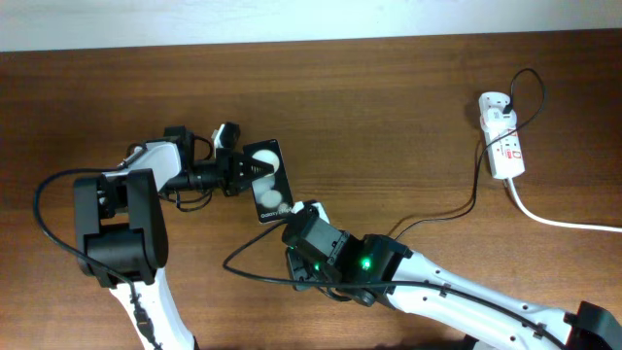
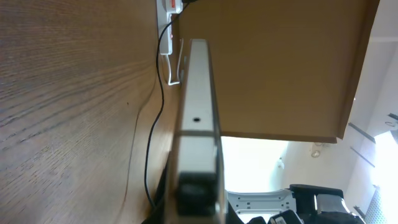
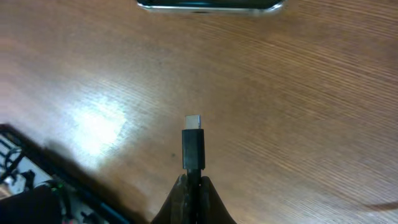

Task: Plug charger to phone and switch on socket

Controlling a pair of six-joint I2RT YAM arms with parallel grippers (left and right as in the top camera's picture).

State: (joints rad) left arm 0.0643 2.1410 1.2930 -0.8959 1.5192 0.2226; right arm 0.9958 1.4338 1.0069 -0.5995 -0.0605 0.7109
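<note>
Left end effector is seen clamped on the phone, which is held at the left middle of the tabletop with its face and two white round blobs turned up to the overhead camera. In the left wrist view the phone is shown edge-on as a pale narrow strip, and a small dark hole is visible in that edge. The phone is lifted clear of the wood.

The right end effector is placed just at the near end of the phone. Its fingers are pressed together on the black connector of the charger. The connector's metal tip is pointed toward the phone's edge, which is seen along the top of the right wrist view. Bare tabletop is visible between the tip and the phone, so the two are apart.

The thin black cable of the charger is laid across the tabletop from the right arm toward the socket, which lies at the far right, well apart from both arms. A thick white cord is led from the socket's near end to the right edge. The state of the switches cannot be made out.
</note>
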